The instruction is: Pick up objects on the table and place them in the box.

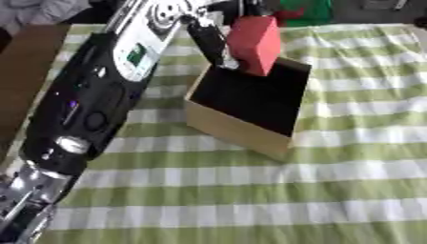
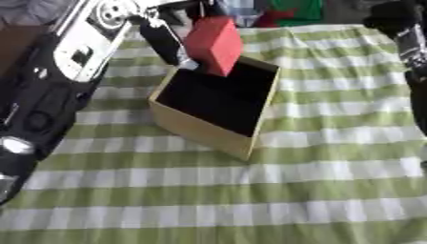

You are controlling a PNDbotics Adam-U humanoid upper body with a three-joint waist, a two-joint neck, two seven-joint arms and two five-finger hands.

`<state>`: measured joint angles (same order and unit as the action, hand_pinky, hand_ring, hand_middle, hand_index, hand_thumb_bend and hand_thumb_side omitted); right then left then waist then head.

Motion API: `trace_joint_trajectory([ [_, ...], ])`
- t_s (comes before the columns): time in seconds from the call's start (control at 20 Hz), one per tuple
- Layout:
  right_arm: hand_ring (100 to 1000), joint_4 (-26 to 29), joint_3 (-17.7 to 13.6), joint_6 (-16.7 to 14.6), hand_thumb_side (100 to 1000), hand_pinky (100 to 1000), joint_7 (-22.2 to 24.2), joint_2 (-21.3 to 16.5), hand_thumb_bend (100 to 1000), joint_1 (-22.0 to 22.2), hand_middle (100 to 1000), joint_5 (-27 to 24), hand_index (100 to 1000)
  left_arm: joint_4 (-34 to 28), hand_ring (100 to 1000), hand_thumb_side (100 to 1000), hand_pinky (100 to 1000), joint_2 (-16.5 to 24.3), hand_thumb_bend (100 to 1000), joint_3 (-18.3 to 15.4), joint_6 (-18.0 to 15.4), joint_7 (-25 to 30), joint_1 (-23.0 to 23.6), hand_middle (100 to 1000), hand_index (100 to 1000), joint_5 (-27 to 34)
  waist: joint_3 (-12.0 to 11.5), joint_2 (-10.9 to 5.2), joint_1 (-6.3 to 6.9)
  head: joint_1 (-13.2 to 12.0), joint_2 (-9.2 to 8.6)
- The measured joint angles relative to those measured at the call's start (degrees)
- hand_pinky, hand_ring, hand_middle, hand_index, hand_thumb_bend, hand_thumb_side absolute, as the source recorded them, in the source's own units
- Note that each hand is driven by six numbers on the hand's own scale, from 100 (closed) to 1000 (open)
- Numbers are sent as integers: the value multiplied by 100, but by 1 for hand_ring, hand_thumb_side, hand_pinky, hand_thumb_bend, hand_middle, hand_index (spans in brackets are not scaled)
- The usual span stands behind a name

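Observation:
My left arm reaches from the lower left up across the table. Its hand (image 1: 213, 42) is at the far side, fingers curled on a red block (image 1: 257, 43). The block hangs tilted over the far left corner of the box (image 1: 238, 129), its lower end just above the rim. The box is an open cardboard one with a dark inside, where I see nothing lying. My right arm (image 2: 410, 52) shows as a dark shape along the right edge of the right eye view. Its end near the top is too blurred to make out.
A green and white checked cloth (image 1: 250, 190) covers the table. Bare brown table (image 1: 25, 62) shows at the left edge. Red and green things (image 2: 288, 12) lie beyond the table's far edge.

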<state>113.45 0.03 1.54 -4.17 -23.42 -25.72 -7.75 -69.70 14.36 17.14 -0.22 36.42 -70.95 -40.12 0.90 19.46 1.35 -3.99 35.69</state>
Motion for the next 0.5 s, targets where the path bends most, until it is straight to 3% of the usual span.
trace_joint_trajectory([
  [0.25,763,0,-1,-7,577,926,2,2,100,-2,698,-1,894,327,664,100,801,-42,374,25,-128,-101,103,588,728,-56,10,46,10,3,0],
  [0.5,762,0,-1,-8,581,926,3,13,100,-2,698,-1,895,601,734,100,816,-104,506,26,-458,-17,148,695,813,-10,19,76,37,3,0],
])
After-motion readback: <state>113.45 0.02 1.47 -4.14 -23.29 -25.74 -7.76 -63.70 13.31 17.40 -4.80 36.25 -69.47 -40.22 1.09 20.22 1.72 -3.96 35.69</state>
